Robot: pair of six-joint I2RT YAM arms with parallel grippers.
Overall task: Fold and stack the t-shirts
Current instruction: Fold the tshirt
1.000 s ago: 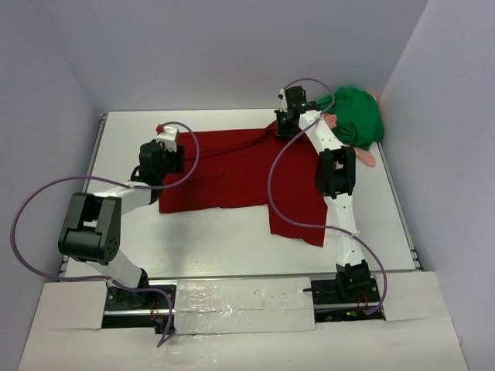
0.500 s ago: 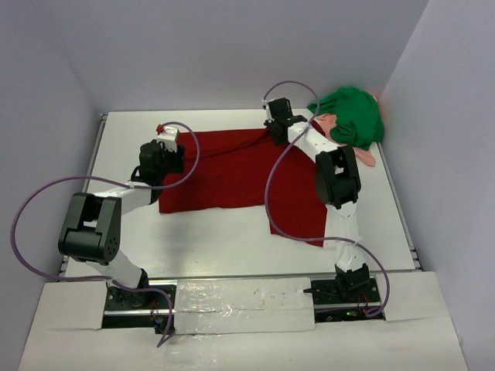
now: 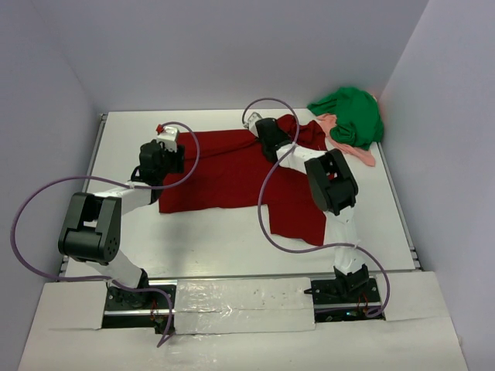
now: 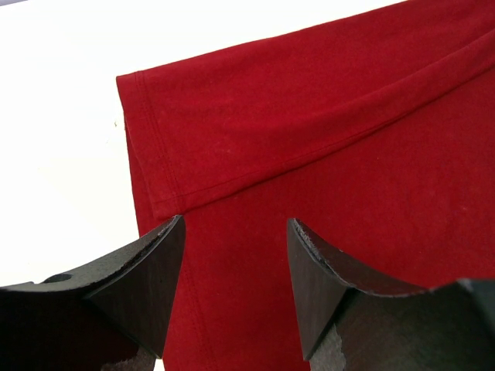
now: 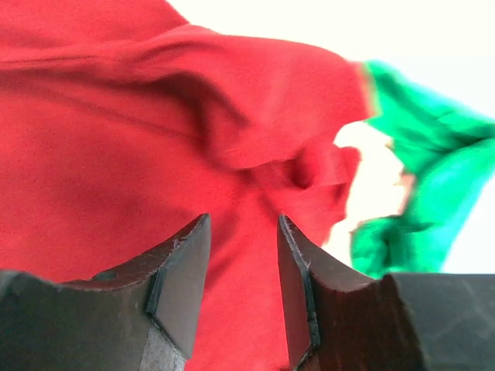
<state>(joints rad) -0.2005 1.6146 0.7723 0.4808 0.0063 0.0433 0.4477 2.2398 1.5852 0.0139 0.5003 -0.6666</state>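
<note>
The dark red t-shirt (image 3: pixel 224 174) lies spread across the middle of the white table, rumpled at its far right corner (image 5: pixel 309 166). The green t-shirt (image 3: pixel 352 114) is bunched in the far right corner, with salmon-pink cloth (image 3: pixel 363 157) showing under it. My left gripper (image 3: pixel 178 160) hovers open over the red shirt's left hem (image 4: pixel 193 139), its jaws (image 4: pixel 234 220) empty. My right gripper (image 3: pixel 271 143) stands over the red shirt's far edge, open (image 5: pixel 244 218), with only red cloth beneath it. The green shirt (image 5: pixel 441 154) lies to its right.
Grey walls close in the table (image 3: pixel 232 239) at the back and on both sides. A purple cable (image 3: pixel 267 216) loops from the right arm over the red shirt's near right part. Another cable (image 3: pixel 31 209) hangs left of the left arm.
My right gripper has opened, let go of the red shirt's far right corner and turned almost on the spot. The left arm has not moved.
</note>
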